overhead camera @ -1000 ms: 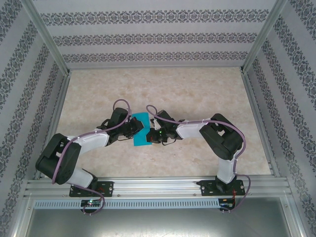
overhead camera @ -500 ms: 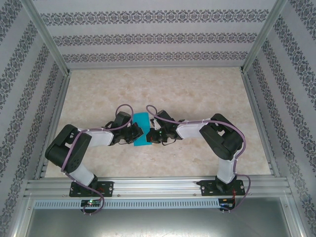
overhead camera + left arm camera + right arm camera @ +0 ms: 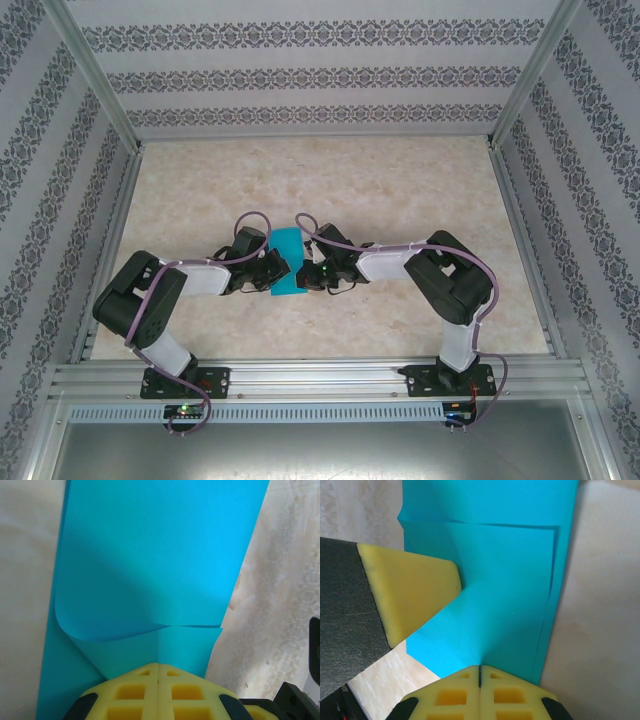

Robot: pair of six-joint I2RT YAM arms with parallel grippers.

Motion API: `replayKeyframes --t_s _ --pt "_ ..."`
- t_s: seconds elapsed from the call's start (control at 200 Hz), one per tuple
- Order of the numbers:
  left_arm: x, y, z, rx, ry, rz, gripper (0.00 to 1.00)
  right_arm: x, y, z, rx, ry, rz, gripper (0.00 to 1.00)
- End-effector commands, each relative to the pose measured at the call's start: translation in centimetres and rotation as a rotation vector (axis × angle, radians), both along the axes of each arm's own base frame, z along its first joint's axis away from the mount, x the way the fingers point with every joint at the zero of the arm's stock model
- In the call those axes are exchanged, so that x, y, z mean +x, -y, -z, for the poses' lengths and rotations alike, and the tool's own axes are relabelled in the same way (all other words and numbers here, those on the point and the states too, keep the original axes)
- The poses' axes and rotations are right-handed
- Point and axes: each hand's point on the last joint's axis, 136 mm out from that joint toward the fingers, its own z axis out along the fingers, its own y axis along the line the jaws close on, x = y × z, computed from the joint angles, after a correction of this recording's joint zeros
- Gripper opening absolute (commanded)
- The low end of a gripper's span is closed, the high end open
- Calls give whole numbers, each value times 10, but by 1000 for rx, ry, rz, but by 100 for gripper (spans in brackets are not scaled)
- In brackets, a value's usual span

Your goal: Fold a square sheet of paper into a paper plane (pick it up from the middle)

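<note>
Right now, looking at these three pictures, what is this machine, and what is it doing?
It is a robot with two arms, the left arm and the right arm, bolted at the near edge of a table. One picture looks down from above. The other two come from a camera on each wrist, so the yellow blocks at the bottom are that arm's own fingers. A folded blue paper sits between the arms. The left gripper and right gripper are both shut, each apparently pinching an edge of the paper.
</note>
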Motion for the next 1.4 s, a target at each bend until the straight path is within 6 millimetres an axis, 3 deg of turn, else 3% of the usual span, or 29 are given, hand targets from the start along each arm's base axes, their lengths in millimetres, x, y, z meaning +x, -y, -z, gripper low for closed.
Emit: replayKeyframes --t_s 0.0,0.43,0.879,1.214,1.399 --pt "-2 -36 22 140 -54 -68 0 -20 24 30 -140 -76 9 0" --pt "17 -57 17 137 -51 -108 0 -21 23 30 -133 -80 6 0" --pt "14 -78 23 161 -64 -125 0 -20 22 29 -132 -79 4 0" --pt "20 -84 13 151 -28 -122 0 -21 22 31 -133 -85 3 0" --pt "16 -78 18 117 -40 -111 0 -16 12 11 -80 -52 -23 0"
